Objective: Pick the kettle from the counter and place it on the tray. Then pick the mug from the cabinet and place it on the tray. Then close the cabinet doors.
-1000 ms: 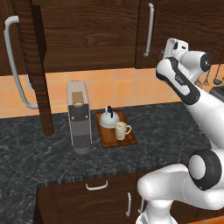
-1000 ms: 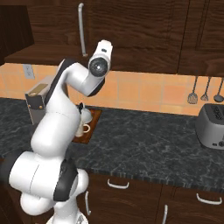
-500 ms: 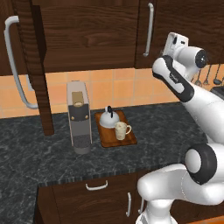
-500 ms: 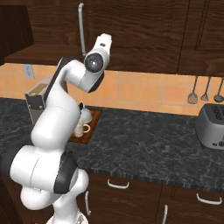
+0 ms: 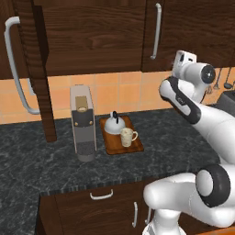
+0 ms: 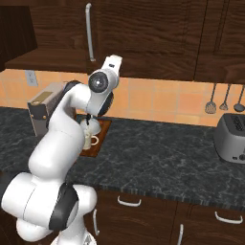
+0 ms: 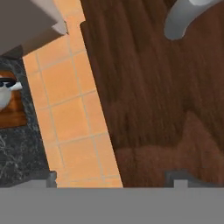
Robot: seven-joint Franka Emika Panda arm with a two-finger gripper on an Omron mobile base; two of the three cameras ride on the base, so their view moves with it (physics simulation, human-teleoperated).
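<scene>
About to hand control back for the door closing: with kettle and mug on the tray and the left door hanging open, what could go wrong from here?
1. The open left cabinet door hangs over the counter beside the coffee machine; swinging the arm across could clip the machine.
2. The kettle and mug sit on the tray below that path; a low sweep might knock them.

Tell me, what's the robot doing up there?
The kettle and the mug already sit on the tray on the counter. The white arm is raised by the wall cabinet, holding nothing. One cabinet door at the left hangs open; the closed door is right by the hand.
</scene>
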